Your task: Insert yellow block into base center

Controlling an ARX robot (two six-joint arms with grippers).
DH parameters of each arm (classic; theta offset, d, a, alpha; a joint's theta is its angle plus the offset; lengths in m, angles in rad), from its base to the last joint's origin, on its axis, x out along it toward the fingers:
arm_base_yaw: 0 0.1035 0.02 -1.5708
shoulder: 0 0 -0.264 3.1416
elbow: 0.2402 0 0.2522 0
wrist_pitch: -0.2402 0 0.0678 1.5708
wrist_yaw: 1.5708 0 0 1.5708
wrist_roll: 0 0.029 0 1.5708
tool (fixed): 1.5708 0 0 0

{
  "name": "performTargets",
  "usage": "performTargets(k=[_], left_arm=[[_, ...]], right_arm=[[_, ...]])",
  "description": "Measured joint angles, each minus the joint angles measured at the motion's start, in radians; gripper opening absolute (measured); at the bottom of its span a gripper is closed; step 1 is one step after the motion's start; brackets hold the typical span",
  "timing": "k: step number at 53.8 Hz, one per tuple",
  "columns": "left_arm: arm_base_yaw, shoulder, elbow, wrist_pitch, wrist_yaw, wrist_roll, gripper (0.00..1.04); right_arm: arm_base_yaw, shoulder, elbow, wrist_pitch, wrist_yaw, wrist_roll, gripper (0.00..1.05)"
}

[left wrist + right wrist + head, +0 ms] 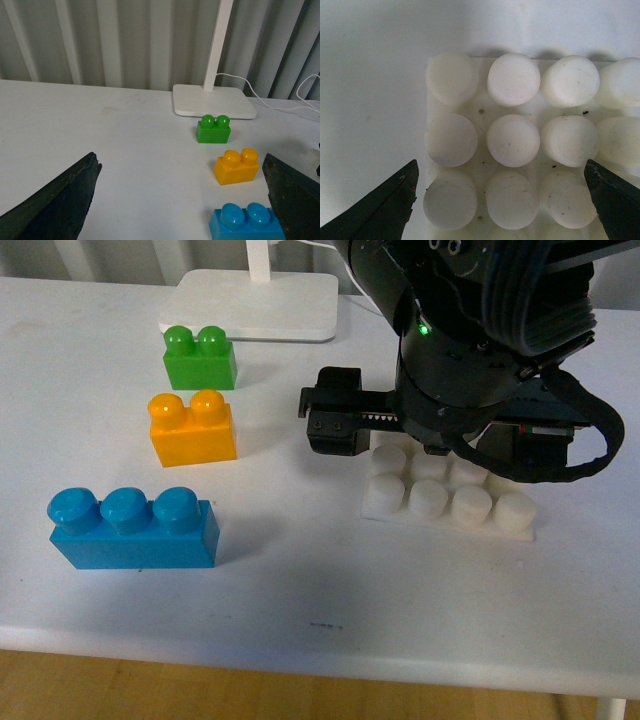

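The yellow block (192, 428) stands upright on the white table, left of centre, between a green brick and a blue brick. It also shows in the left wrist view (236, 167), ahead of my open, empty left gripper (180, 162) and nearer its right finger (292, 195). The left gripper is out of the front view. The white studded base (440, 522) lies flat at centre right. My right gripper (435, 435) hangs open and empty right over the base. In the right wrist view the base (482, 112) fills the picture between the spread fingers of the right gripper (501, 167).
A green two-stud brick (200, 357) stands behind the yellow block. A blue three-stud brick (133, 527) stands in front of it. A white lamp foot (255, 302) with its pole sits at the back, with a cable beside it. The table's front edge runs along the bottom.
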Motion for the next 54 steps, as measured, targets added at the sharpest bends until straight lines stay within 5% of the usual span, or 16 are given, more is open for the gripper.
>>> performTargets(k=[35, 54], left_arm=[[0.0, 0.0, 0.0, 0.0, 0.0, 0.0, 0.98], [0.0, 0.0, 0.0, 0.0, 0.0, 0.0, 0.98]], right_arm=[[-0.019, -0.265, -0.133, 0.022, -0.096, -0.05, 0.95], [-0.211, -0.669, -0.343, 0.208, -0.243, -0.246, 0.95]])
